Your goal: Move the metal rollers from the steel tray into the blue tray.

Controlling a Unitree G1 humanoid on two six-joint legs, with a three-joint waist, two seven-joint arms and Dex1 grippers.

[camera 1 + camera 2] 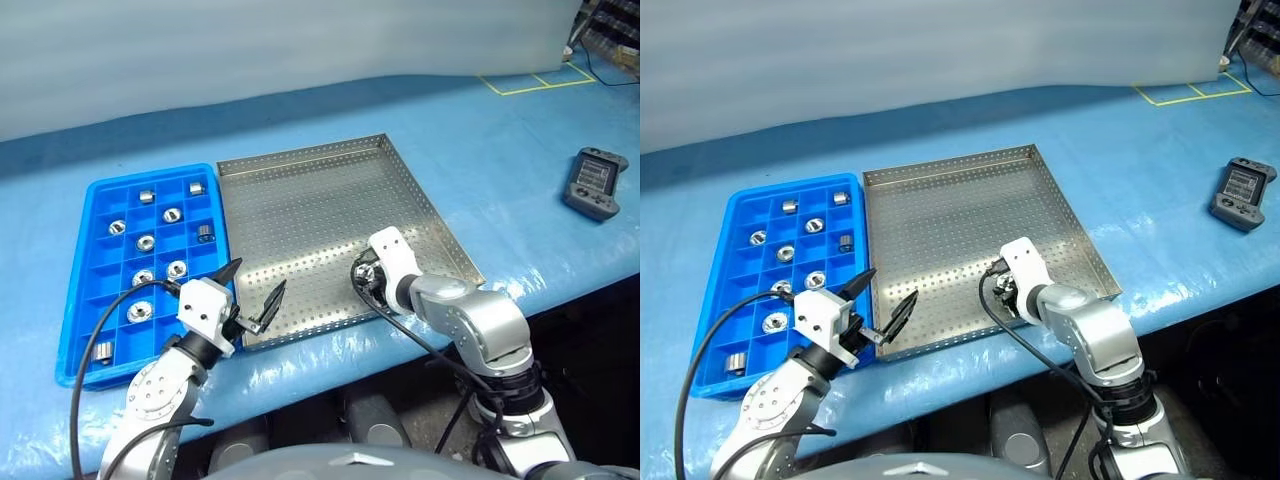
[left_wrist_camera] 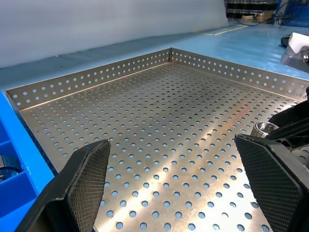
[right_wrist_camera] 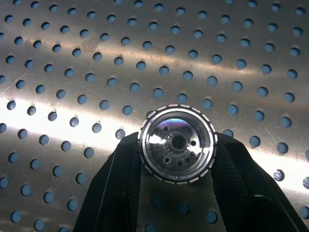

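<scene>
**Last roller pinched at the steel tray's near edge**

One metal roller [image 3: 177, 143] sits between the black fingers of the right gripper [image 1: 366, 276], which is clenched on it, bore facing the wrist camera, so the fingers bear on its round wall. It lies on the steel tray [image 1: 300, 190] close to the near rim, toward the near right corner; the rest of the perforated floor looks bare. Judging by that, this is the final piece. The other rollers [image 1: 146, 242] rest singly in compartments of the blue tray [image 1: 76, 300], touching the steel tray's left rim. The left gripper [image 1: 252, 292] hangs released over the near left corner, partly across the direct path; lifting over the low rim first seems wise.
</scene>
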